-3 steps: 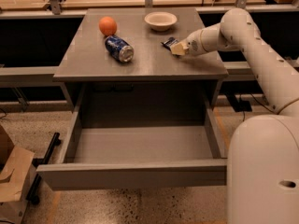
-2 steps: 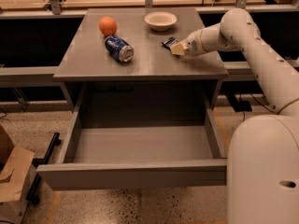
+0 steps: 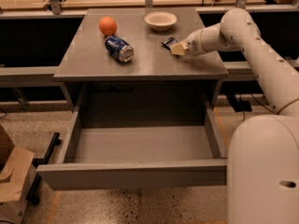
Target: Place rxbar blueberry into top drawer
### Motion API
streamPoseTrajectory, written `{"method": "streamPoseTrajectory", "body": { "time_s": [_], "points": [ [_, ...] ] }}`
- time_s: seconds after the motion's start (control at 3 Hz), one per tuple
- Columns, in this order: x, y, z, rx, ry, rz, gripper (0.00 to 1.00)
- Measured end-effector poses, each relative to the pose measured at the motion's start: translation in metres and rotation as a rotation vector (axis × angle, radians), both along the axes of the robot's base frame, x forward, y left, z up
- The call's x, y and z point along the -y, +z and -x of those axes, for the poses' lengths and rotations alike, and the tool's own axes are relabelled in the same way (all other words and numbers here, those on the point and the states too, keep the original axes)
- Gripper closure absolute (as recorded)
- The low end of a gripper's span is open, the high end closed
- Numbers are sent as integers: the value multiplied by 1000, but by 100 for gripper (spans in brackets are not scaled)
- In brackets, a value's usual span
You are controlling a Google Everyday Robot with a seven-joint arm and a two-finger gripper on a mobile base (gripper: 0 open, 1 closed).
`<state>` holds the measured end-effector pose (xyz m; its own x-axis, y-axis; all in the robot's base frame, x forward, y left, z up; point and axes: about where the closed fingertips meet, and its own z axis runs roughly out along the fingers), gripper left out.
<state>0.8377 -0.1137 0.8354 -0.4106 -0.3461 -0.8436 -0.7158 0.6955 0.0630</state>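
Note:
The rxbar blueberry (image 3: 168, 43) is a small dark blue wrapper lying on the grey cabinet top, right of centre, below the bowl. My gripper (image 3: 178, 49) is at the bar's right end, low over the cabinet top, with its pale fingertips touching or overlapping the bar. The top drawer (image 3: 135, 174) is pulled wide open below the cabinet top, its grey interior bare.
An orange (image 3: 107, 25), a blue soda can lying on its side (image 3: 118, 48) and a white bowl (image 3: 160, 20) are on the cabinet top (image 3: 93, 59). My white arm reaches in from the right. A cardboard box (image 3: 11, 176) stands on the floor at left.

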Motion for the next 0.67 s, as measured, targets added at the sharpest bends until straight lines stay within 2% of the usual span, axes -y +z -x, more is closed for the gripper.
{"method": "streamPoseTrajectory", "body": {
  "time_s": [0.33,0.67],
  "points": [
    [0,0,0,0,0,0,69],
    [0,0,0,0,0,0,91]
  ]
}}
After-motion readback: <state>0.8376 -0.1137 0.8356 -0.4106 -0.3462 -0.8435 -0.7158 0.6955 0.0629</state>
